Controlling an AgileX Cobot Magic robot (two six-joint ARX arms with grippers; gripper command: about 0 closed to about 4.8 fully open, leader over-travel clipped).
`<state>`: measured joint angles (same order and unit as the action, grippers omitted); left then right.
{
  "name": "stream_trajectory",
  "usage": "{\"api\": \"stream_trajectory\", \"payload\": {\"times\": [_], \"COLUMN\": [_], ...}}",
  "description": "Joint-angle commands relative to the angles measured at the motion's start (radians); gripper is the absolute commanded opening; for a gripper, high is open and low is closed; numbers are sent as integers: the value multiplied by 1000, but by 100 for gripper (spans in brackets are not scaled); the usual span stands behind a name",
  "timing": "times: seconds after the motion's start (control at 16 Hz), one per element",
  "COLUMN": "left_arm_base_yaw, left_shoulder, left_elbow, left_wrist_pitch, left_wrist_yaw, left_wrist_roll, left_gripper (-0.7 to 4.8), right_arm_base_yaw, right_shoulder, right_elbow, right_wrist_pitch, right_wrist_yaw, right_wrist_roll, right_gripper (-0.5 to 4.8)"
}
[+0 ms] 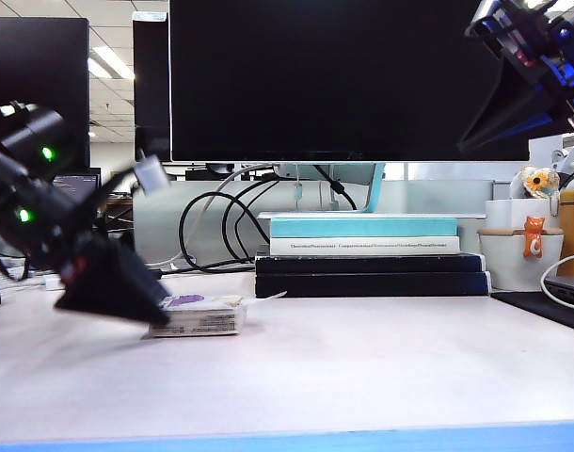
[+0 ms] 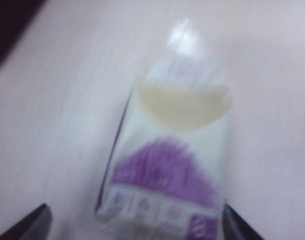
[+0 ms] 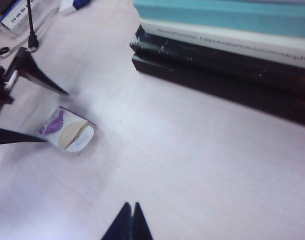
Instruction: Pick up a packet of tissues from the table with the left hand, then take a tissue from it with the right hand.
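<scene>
Nearest the exterior camera ran the tabletop (image 1: 343, 377), pale pinkish-white with a blue front edge.

Item 1: packet of tissues (image 1: 197, 315), lying flat on the tabletop at the left of the exterior view, whitish with a purple patch on top and printed text on its side. An oval opening showed the beige tissue (image 3: 75, 134) inside, still in the packet.

Item 2: left gripper (image 1: 127, 294), black and wedge-shaped, on an arm with 2 green lights, low over the tabletop at the packet's left end. Jaws spread wide; in the left wrist view 1 dark fingertip (image 2: 27, 225) showed on each side of the packet's near end, and no grip was visible. Whether the tips touched the packet could not be told; that view was blurred.

Item 3: right gripper (image 3: 128, 222), blue and black, raised at the upper right of the exterior view, well apart from the packet. Fingers pressed together, nothing between them.

Item 4: stacked books (image 1: 367, 256), 2 dark below, 1 white and 1 teal above, behind the packet, in front of a dark monitor (image 1: 343, 75).
</scene>
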<state>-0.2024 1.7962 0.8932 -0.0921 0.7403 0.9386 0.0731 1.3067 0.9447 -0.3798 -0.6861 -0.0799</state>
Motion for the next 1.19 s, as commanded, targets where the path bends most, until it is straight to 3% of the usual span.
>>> {"api": "stream_trajectory", "payload": {"times": [0.06,0.87,1.19], "left_arm_base_yaw": [-1,-8,-18], "left_shoulder": [14,49,78], "left_elbow": [3,4,4], "left_wrist_pitch": [2,85,109], "left_wrist_yaw": [4,139,132], "left_wrist_roll": [9,-34,-59], "left_gripper": [479,479,479], "right_arm_base_yaw": [1,1,1], "right_shoulder": [6,46,46], "right_elbow": [5,5,5], "right_wrist_pitch": [16,40,40], "right_wrist_yaw": [-15,-16,-16], "right_wrist_roll": [-3,-2,-2], "right_gripper": [-8,-8,-8]}}
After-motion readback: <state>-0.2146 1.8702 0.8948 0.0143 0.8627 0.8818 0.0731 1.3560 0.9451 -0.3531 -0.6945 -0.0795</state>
